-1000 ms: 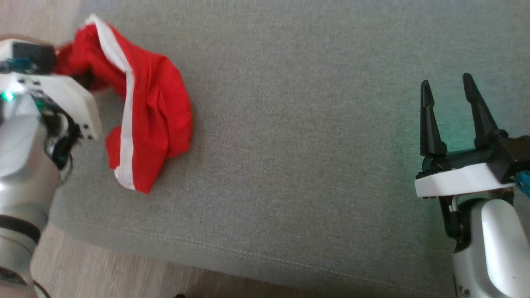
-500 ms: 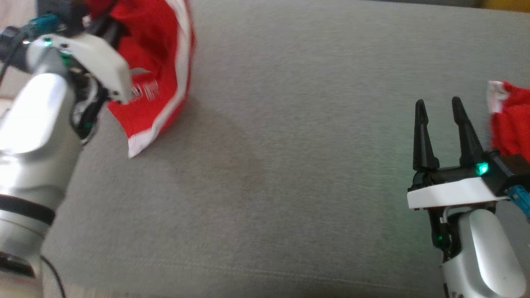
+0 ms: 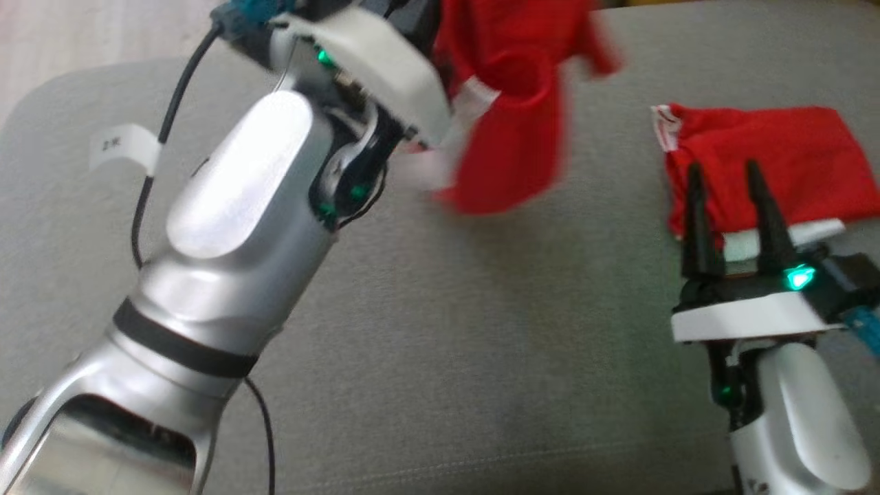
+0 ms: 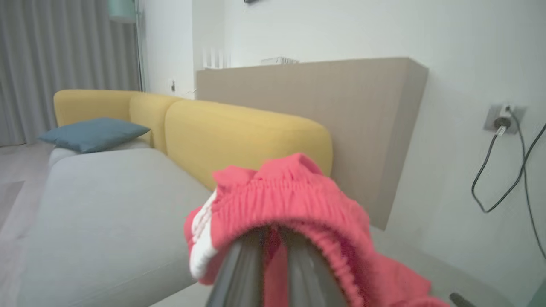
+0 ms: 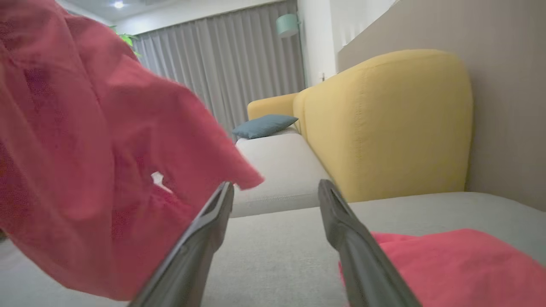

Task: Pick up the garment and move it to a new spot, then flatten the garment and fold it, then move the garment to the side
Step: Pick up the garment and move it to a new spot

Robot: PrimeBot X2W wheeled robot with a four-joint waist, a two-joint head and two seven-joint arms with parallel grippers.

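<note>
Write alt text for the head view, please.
The left end effector, shut, holds a red garment lifted over the grey cushion, blurred. At right a second red garment lies flat, with the open right end effector at its near edge.

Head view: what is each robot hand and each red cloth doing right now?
left gripper: shut on the hanging red garment.
hanging red garment: held up, bunched, dangling over the grey seat.
right gripper: open, holding nothing.
other red garment: lying fairly flat on the grey seat, not held.
</note>
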